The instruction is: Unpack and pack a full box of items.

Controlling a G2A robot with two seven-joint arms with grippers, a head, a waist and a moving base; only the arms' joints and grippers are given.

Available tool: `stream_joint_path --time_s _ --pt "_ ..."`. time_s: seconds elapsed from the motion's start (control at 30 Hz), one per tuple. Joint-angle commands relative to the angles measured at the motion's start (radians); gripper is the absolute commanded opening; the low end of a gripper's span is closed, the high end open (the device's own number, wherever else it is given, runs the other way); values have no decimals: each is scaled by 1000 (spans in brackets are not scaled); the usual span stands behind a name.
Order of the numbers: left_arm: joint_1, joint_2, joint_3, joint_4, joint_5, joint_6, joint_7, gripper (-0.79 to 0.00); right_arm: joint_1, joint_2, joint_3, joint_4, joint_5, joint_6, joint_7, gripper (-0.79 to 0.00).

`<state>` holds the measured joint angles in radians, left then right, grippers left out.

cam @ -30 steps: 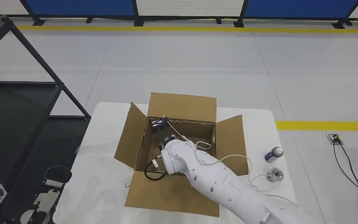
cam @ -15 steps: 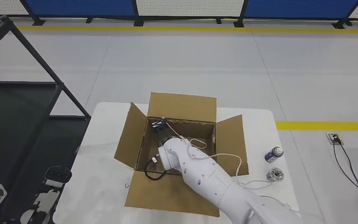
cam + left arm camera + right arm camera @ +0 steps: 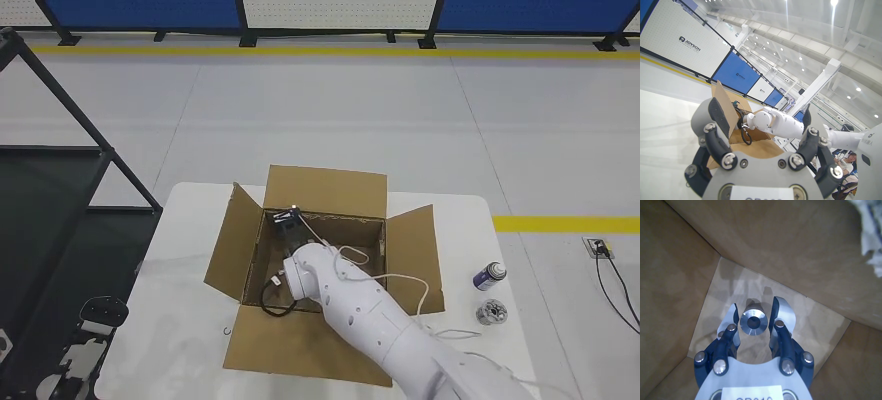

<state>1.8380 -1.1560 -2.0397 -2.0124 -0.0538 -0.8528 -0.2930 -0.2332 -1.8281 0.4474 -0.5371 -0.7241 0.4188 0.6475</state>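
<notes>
An open cardboard box [image 3: 325,190] stands in the middle of the white table [image 3: 180,300]. My right arm [image 3: 320,285] goes down into it. Inside the box [image 3: 772,237], my right gripper [image 3: 754,311] is open around a shiny metal cylinder [image 3: 753,322] that stands upright on the floor. A small gap shows on each side of the cylinder. My left gripper [image 3: 761,108] is open, holds nothing and points upward, away from the table; beyond it are a box flap [image 3: 723,106] and the right arm [image 3: 776,123].
A blue-capped spray can [image 3: 488,275] and a small round metal part [image 3: 490,313] sit on the table right of the box. Something white and crumpled [image 3: 870,234] lies against a box wall. A black frame [image 3: 60,180] stands left of the table.
The right arm has shifted slightly toward the box's left back corner and reaches deeper in. The can and metal part have not moved.
</notes>
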Motion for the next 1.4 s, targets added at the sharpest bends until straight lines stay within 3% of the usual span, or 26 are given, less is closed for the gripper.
stream_joint_path --time_s 0.0,0.1,0.23,0.5,0.57,0.63,0.67,0.83,1.07,1.23,1.37 --pt "0 0 0 0 0 0 0 0 -11 8 10 -27 -14 14 -2 -397" --pt "0 0 0 0 0 0 0 0 -36 28 30 -90 -47 48 -7 -342" --pt "0 0 0 0 0 0 0 0 -90 70 67 -216 -114 102 -4 -345" --pt "0 0 0 0 0 0 0 0 -300 195 195 -647 -357 213 56 -305" --pt "0 0 0 0 0 0 0 0 -372 231 247 -783 -440 218 88 -234" --pt "0 0 0 0 0 0 0 0 -455 265 306 -920 -525 211 118 -31" --pt "0 0 0 0 0 0 0 0 -499 281 338 -987 -567 205 131 0" --pt "0 0 0 0 0 0 0 0 -719 338 517 -1296 -709 177 171 0" --pt "0 0 0 0 0 0 0 0 -973 376 783 -1615 -758 175 155 0" --pt "0 0 0 0 0 0 0 0 -1102 383 971 -1724 -664 196 119 0" --pt "0 0 0 0 0 0 0 0 -1183 384 1105 -1718 -544 182 67 0"
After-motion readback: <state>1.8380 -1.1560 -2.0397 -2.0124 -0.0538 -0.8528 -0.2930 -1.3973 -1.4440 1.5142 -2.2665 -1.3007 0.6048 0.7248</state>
